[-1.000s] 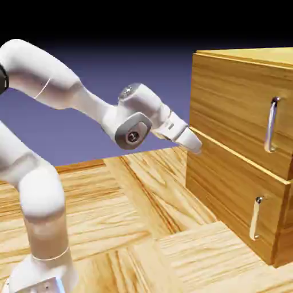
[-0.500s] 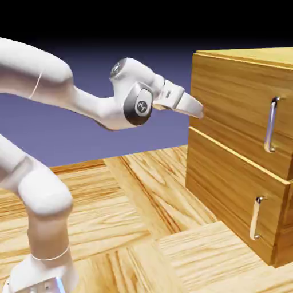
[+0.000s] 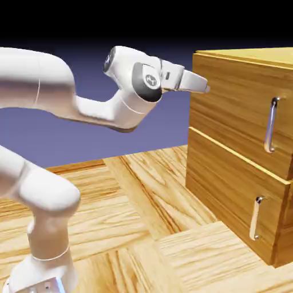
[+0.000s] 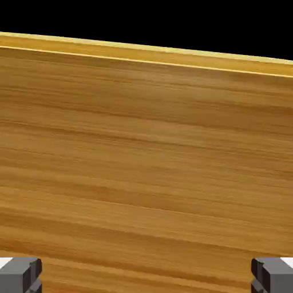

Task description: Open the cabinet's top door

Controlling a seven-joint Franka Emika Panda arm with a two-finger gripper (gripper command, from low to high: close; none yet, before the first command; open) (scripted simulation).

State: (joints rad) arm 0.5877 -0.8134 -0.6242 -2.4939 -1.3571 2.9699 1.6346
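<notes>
1. The white arm [image 3: 68, 109] rose from the exterior view's lower left and reached to the right, with its hand held about level near the cabinet's upper left corner.
2. The fingers [image 3: 197, 86] pointed at the cabinet [image 3: 229, 166]; their tips overlapped its left edge in the exterior view, though whether they touched the wood could not be told.
3. In the hand view, the two grey fingertips [image 4: 20, 274] sat at the bottom corners, spread wide apart, with nothing between them but bare wood grain.
4. The cabinet filled that view straight ahead of the fingers [image 4: 146, 274], its pale top edge [image 4: 143, 51] running slightly tilted above them against black.
5. The top door [image 3: 240, 109] lay ahead of the fingers and to their right in the exterior view, shut flush with the cabinet front.
6. Its long upright silver handle [image 3: 271, 125] stood well apart from the fingers, near the door's far right side and lower than the fingertips.
7. The lower panel [image 3: 229, 206] sat beneath the fingers' level, also shut, with a shorter handle [image 3: 255, 218] near its right edge.
8. The cabinet stood on the wooden floor [image 3: 131, 229], which extended below the fingers.
</notes>
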